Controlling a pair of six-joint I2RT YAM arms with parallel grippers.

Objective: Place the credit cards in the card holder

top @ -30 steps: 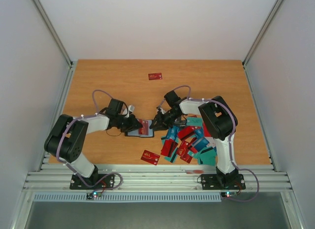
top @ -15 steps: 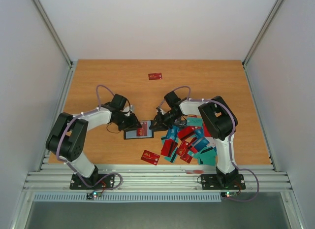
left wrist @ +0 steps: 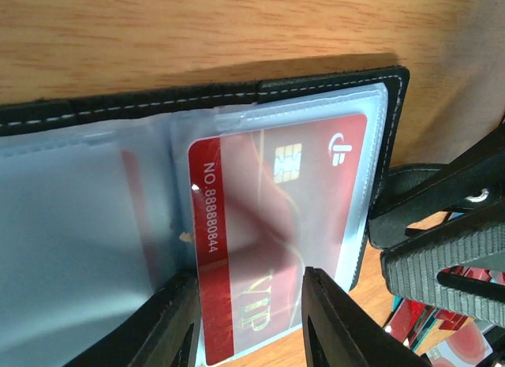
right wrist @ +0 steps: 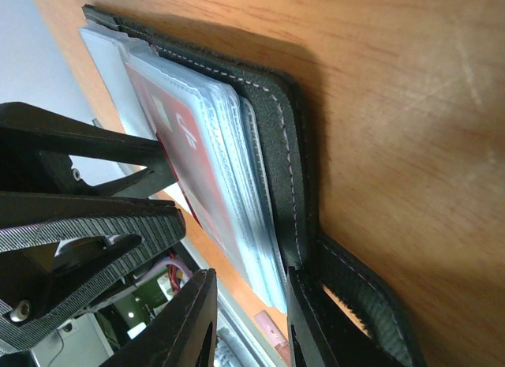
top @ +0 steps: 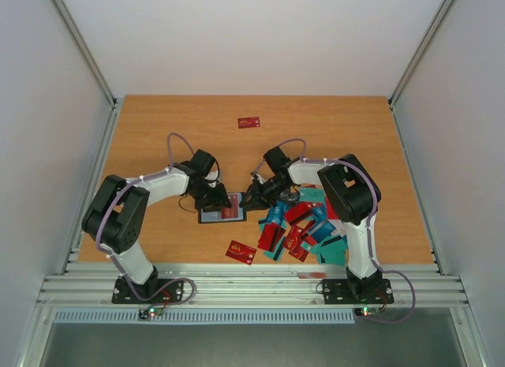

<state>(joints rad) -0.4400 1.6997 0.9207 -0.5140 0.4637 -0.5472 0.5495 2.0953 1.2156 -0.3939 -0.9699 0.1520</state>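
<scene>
Your left fingers [left wrist: 335, 323] stand parted, gripping nothing, astride the near end of a red card [left wrist: 260, 225] reading "NO. 88880844" and "VIP", which sits in a clear sleeve [left wrist: 87, 217] of the open card holder [left wrist: 237, 91]. Your right fingers [right wrist: 185, 320] pinch the holder's right edge. Loose credit cards [top: 304, 225] crowd the surface [top: 331, 138] just right of it; open room lies on the far half, around a lone card [top: 248, 122].
</scene>
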